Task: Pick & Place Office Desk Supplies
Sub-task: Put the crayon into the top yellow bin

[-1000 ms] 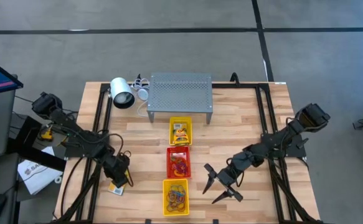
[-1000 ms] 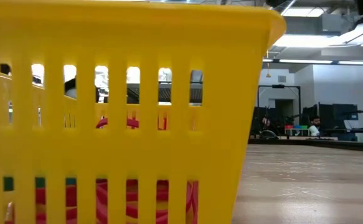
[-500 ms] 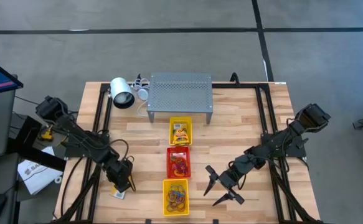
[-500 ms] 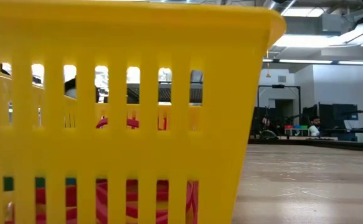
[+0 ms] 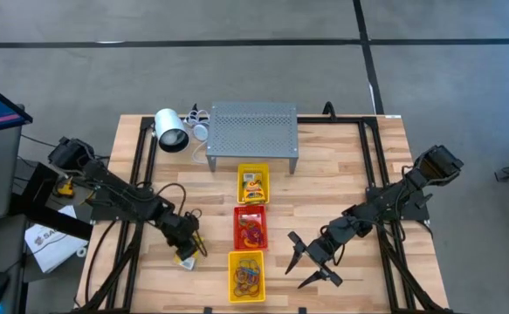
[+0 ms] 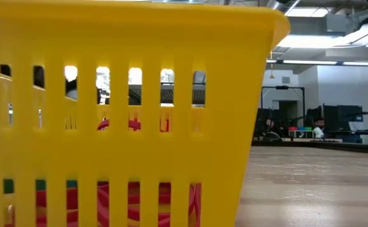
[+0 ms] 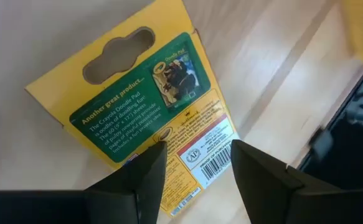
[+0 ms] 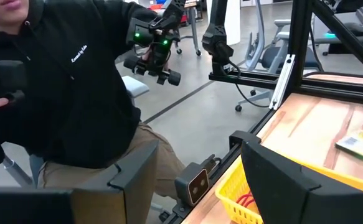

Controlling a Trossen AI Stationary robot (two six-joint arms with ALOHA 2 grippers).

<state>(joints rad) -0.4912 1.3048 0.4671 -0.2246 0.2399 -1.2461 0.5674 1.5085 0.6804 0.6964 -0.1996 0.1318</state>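
Yellow card packet (image 7: 147,102) rides in your left gripper (image 5: 187,250), jaws clamped on its lower edge, now carried from the counter's (image 5: 341,166) eight-o'clock edge toward the trays (image 5: 247,276) at six; delivery looks near. Right gripper (image 5: 311,264) waits wide, holding nothing, at five.

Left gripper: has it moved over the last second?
Yes. In the high view the left gripper, holding the yellow card packet, has moved right across the table toward the near yellow tray. The right gripper waits, open.
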